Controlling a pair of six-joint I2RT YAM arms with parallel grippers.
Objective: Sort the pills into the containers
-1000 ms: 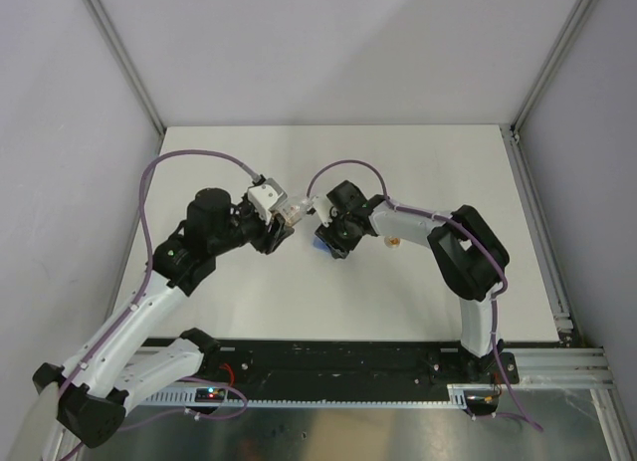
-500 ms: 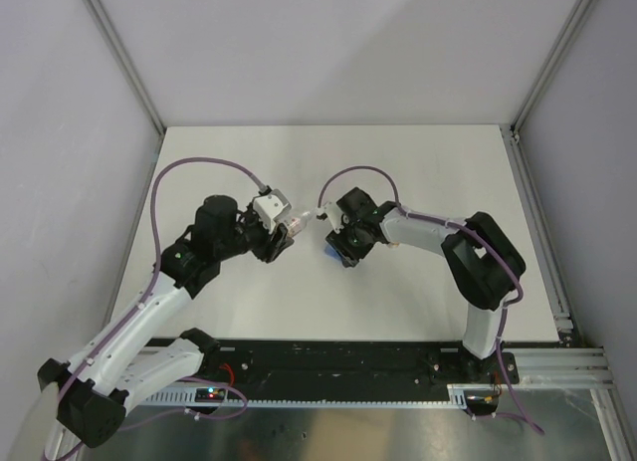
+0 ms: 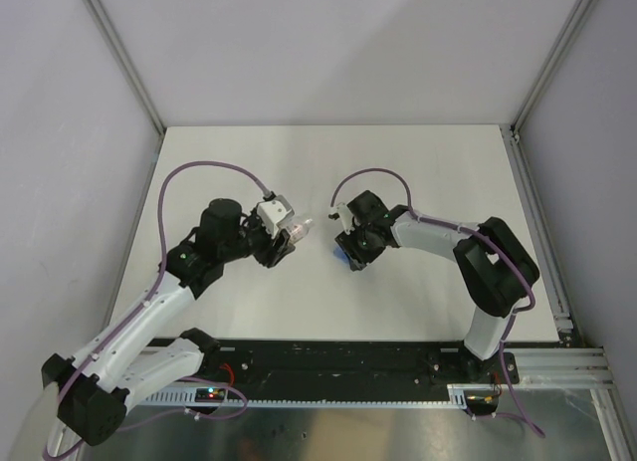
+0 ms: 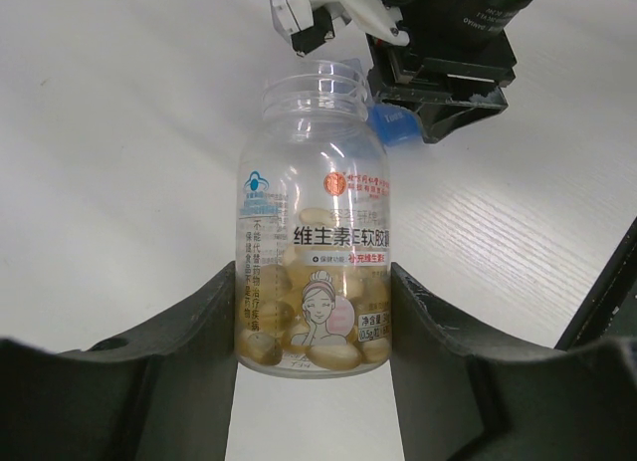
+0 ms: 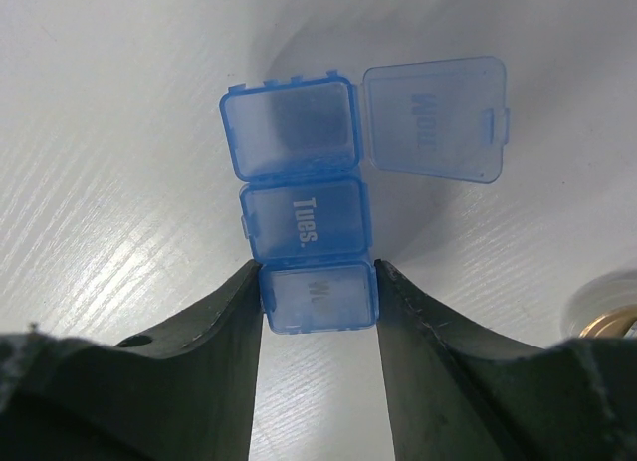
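Observation:
My left gripper (image 3: pixel 286 238) is shut on a clear, uncapped pill bottle (image 3: pixel 300 227) with a printed label. In the left wrist view the bottle (image 4: pixel 314 232) sits between the fingers (image 4: pixel 199 351), with yellow softgel pills (image 4: pixel 333 353) at its base and its mouth towards the right gripper (image 4: pixel 438 78). My right gripper (image 3: pixel 349 254) is shut on the near compartment of a light-blue pill box (image 5: pixel 307 222) lying on the table. The far compartment (image 5: pixel 291 127) is open and looks empty, its lid (image 5: pixel 434 132) flipped right. The "Tues." compartment is closed.
A round whitish object (image 5: pixel 609 307) with a brownish inside lies on the white table (image 3: pixel 438 172) just right of the right gripper, cut off by the frame edge. Grey walls enclose the table on three sides.
My right gripper shifted a little to the right and towards the near edge, and my left gripper lowered, each keeping its hold. The bottle's mouth stays pointed towards the pill box.

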